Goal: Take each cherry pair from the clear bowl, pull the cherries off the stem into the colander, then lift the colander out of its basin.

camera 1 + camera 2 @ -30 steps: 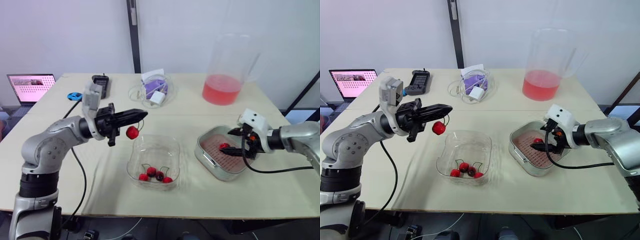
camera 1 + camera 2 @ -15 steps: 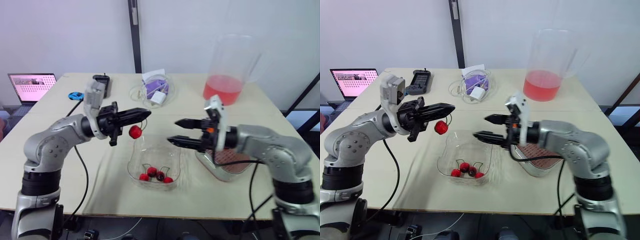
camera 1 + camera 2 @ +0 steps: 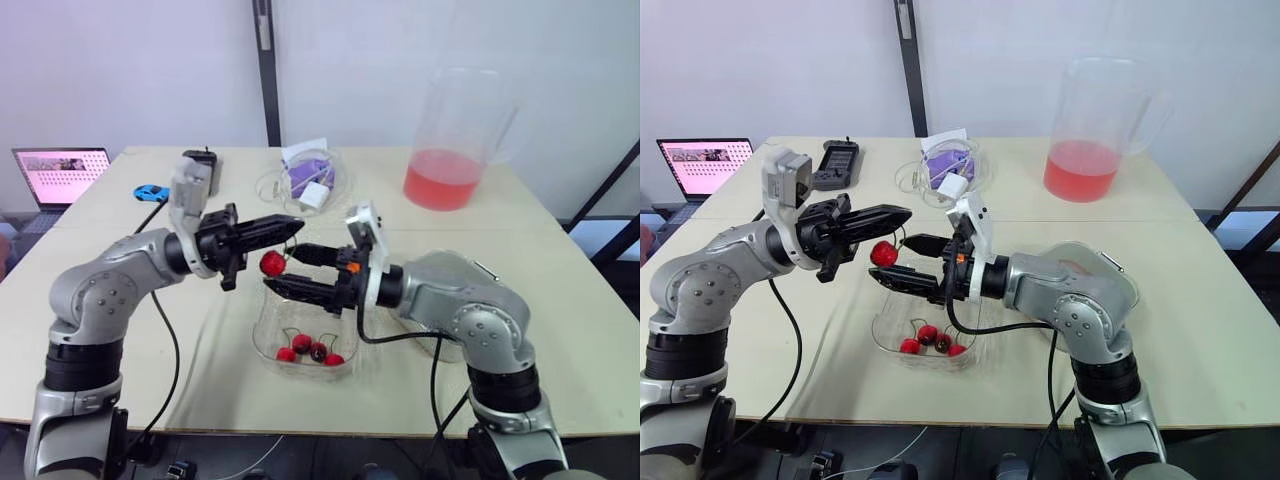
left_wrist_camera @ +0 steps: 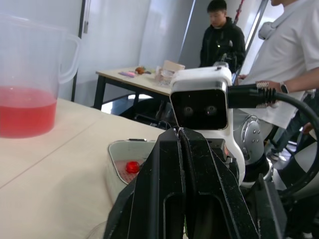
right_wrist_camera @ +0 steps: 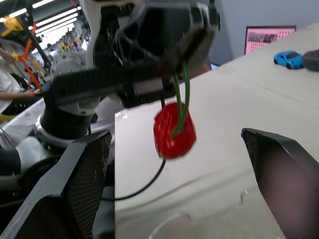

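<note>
Right, risks from here:
- Nearest, the clear bowl (image 3: 352, 338) holds a few stemmed cherries (image 3: 310, 350). The hanging cherry is about over the bowl's far rim, so a drop probably lands in the bowl or on the table (image 3: 580, 360), not in the colander.
- The left gripper (image 3: 291, 227) is clamped on the stem (image 5: 178, 94), with a single cherry (image 3: 271, 263) dangling below its tips. The stem is thin and the pinch narrow, so a sideways tug could slide it out instead of popping the fruit off.
- The right gripper (image 3: 893, 259) has its fingers spread wide, one on each side of the cherry, neither touching it. Closing off-centre would knock the free-hanging fruit aside, and closing too hard likely squashes it.
- The two grippers are nose to nose, so an overshoot by the right one bumps the left fingertips.
- The colander (image 4: 124, 160) in its basin (image 4: 115, 150) sits well off to the robot's right, behind the right arm, with one loose cherry (image 4: 132, 167) in it. The pull is set up by the bowl, so the fruit must be carried across, and a weak hold spills it on the way.
- Farthest, the pitcher (image 3: 452, 150) of red liquid is well apart from both arms, so low risk.
</note>
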{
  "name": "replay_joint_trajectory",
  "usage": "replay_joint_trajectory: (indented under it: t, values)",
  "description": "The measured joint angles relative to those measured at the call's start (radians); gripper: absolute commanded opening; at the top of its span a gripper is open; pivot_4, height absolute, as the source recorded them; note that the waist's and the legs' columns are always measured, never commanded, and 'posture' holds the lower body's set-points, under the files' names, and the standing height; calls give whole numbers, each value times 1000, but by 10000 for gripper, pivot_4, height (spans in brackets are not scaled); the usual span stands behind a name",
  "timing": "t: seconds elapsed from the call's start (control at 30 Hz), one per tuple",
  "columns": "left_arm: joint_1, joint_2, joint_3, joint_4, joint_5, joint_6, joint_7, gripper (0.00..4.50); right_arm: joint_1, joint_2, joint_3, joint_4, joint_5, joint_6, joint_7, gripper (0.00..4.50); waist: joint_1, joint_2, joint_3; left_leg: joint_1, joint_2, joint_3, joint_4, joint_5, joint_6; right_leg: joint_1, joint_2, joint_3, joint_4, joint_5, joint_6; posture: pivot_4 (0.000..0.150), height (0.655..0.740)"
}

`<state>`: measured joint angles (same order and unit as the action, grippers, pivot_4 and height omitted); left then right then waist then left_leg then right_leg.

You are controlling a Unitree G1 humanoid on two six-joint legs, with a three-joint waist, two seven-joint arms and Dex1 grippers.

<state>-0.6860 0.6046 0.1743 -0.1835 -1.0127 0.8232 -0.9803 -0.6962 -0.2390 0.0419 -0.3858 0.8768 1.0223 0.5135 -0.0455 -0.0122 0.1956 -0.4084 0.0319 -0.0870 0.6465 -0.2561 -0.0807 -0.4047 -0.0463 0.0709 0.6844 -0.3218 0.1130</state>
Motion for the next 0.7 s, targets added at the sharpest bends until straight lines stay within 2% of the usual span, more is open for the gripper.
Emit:
replay_joint_trajectory:
  t: [0.03, 0.13, 0.2, 0.5, 0.53, 0.63, 0.7]
  values:
    - [0, -1, 0, 0, 0, -1, 1, 0, -1, 6, 4, 2, -1, -4, -2, 44692, 1, 0, 0, 0, 0, 0, 0, 0, 0, 0, 0, 0, 0, 0, 0, 1500, 7332]
    - [0, -8, 0, -1, 0, -4, 1, 0, -2, 20, 15, 19, -7, -8, -7, 36309, 1, 0, 0, 0, 0, 0, 0, 0, 0, 0, 0, 0, 0, 0, 0, 1500, 7332]
    - [-2, -15, -1, -1, 0, -4, 1, 0, -2, 23, 19, 25, -10, -10, -12, 27452, 0, 0, 0, 0, 0, 0, 0, 0, 0, 0, 0, 0, 0, 0, 0, 1500, 7332]
    - [-16, -18, -1, 1, 1, -7, -4, 0, -2, 34, 29, 39, -30, -15, -36, 27452, 0, 0, 0, 0, 0, 0, 0, 0, 0, 0, 0, 0, 0, 0, 0, 1500, 7332]
    - [-16, -18, -1, 4, 1, -7, -6, 0, -2, 36, 28, 39, -30, -15, -36, 22275, 0, 0, 0, 0, 0, 0, 0, 0, 0, 0, 0, 0, 0, 0, 0, 1500, 7332]
    - [-14, -18, -1, 7, 2, -9, -15, 0, -3, 37, 26, 41, -30, -19, -39, 10373, 0, 0, 0, 0, 0, 0, 0, 0, 0, 0, 0, 0, 0, 0, 0, 1500, 7332]
    - [-13, -18, -1, 8, 5, -16, -17, 0, -10, 37, 26, 45, -31, -20, -42, 10373, 0, 0, 0, 0, 0, 0, 0, 0, 0, 0, 0, 0, 0, 0, 0, 1500, 7332]
